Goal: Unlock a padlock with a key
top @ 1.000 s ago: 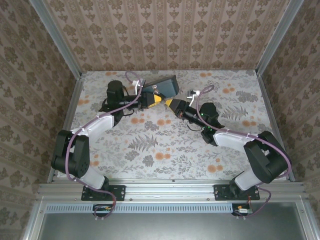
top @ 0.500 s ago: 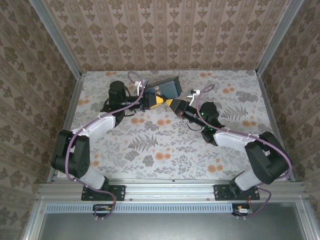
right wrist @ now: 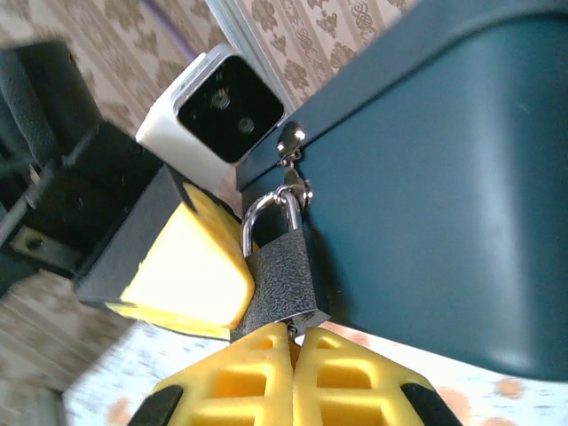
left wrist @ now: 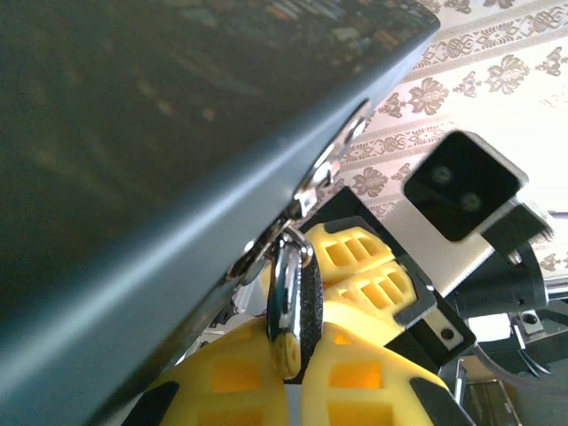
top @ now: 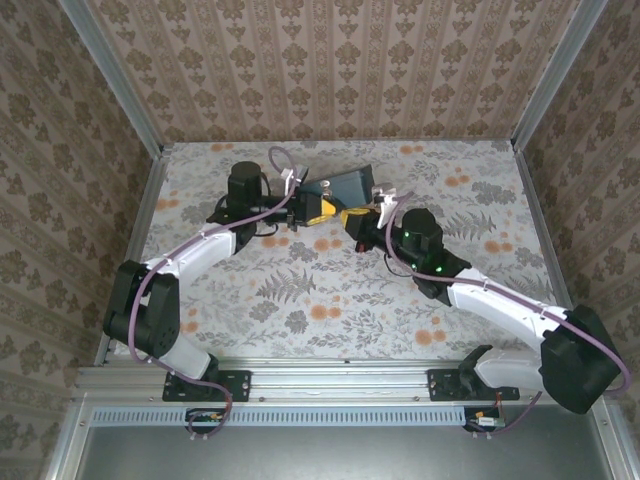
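Shifted toward 3 o'clock, the box [top: 352,184] sits at the table's [top: 300,292] 12 o'clock. My left gripper [left wrist: 286,371] and right gripper [right wrist: 293,337], both pressed together, flank its hanging padlock [right wrist: 282,273] at 9 and 6. Likely inserting the key; next needs a steady twist.

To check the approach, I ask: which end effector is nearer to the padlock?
Right, narrowly. The right end effector, closed, touches the bottom edge of the padlock; the left end effector seems to lie against its side, so the difference is slight.
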### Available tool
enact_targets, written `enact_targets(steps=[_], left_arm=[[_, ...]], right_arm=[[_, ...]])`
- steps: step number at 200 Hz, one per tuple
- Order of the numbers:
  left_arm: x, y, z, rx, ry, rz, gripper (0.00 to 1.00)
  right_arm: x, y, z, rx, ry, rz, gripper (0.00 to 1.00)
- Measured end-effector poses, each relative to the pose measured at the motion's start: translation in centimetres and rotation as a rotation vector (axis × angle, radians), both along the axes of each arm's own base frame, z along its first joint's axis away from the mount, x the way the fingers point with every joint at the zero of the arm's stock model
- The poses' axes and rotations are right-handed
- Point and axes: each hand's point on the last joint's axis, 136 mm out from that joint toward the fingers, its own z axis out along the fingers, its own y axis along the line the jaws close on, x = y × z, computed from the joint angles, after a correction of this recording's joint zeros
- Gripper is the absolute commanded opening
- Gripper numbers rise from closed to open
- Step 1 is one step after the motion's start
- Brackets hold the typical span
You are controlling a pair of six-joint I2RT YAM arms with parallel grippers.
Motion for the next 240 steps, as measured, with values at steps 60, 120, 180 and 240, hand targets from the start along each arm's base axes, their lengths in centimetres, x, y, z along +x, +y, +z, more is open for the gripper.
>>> enact_targets(steps=[60, 120, 180, 240], left_arm=[[0.0, -1.2, -3.1, 0.119, 0.208, 0.1, 0.0], [1.8, -1.6, -4.1, 0.145, 0.256, 0.22, 0.0], [4.0, 0.7, -4.3, 0.142, 0.261, 0.293, 0.0], [2.6, 0.5, -4.4, 0.153, 0.248, 0.218, 0.0]], right_arm=[[-1.1, 0.8, -2.1, -0.494, -0.3, -0.011, 0.02], [-5.1, 4.4, -1.2, -0.5, -0.446, 0.193, 0.17], [-2.1, -2.9, 2.1, -0.351, -0.338, 0.01, 0.35], [-1.0, -1.5, -1.2, -0.528, -0.428, 0.062, 0.4]])
